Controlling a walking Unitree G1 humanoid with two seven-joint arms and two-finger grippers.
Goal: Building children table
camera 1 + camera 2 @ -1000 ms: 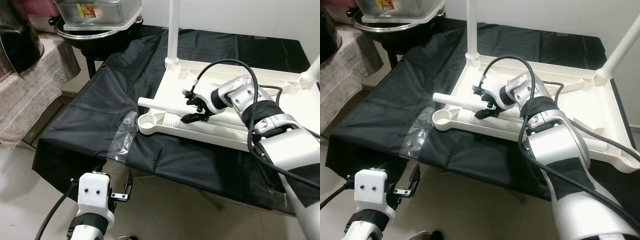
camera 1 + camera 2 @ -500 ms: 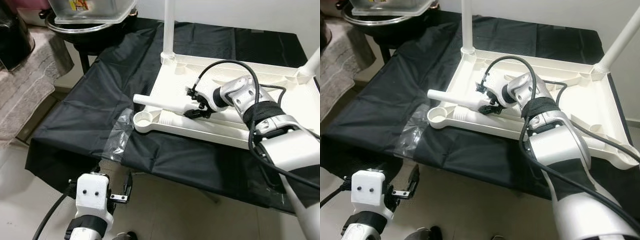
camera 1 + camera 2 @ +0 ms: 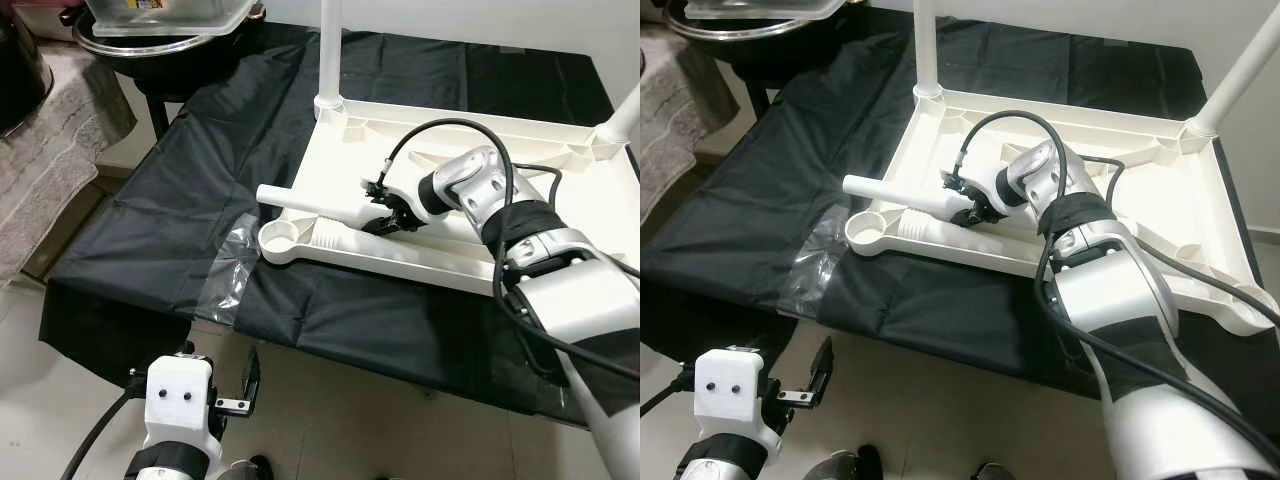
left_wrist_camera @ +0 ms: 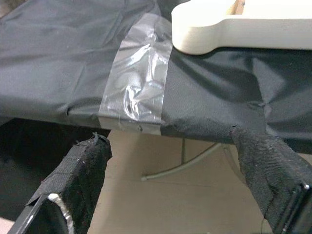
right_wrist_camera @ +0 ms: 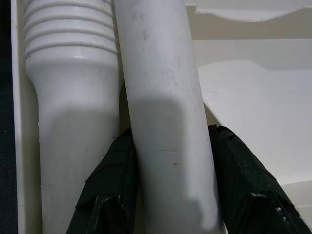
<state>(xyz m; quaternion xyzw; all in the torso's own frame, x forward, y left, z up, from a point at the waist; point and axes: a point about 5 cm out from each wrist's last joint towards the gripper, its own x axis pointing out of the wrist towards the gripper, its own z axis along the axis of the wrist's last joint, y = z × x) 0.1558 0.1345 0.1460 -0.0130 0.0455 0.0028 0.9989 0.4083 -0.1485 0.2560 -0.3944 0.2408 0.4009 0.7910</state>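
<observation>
White table [image 3: 560, 190], black cloth [image 3: 190, 200].

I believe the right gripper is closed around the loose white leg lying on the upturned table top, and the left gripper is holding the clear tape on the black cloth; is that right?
Not quite: the left gripper holds nothing. The left wrist view shows its fingers apart, below the cloth's edge, short of the clear tape. The right gripper does clasp the white leg on the table top.

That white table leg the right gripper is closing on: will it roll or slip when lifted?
The leg looks like smooth, round, rigid plastic, so it would probably roll if released. The right gripper grips near the middle, so either end may sag or twist.
</observation>
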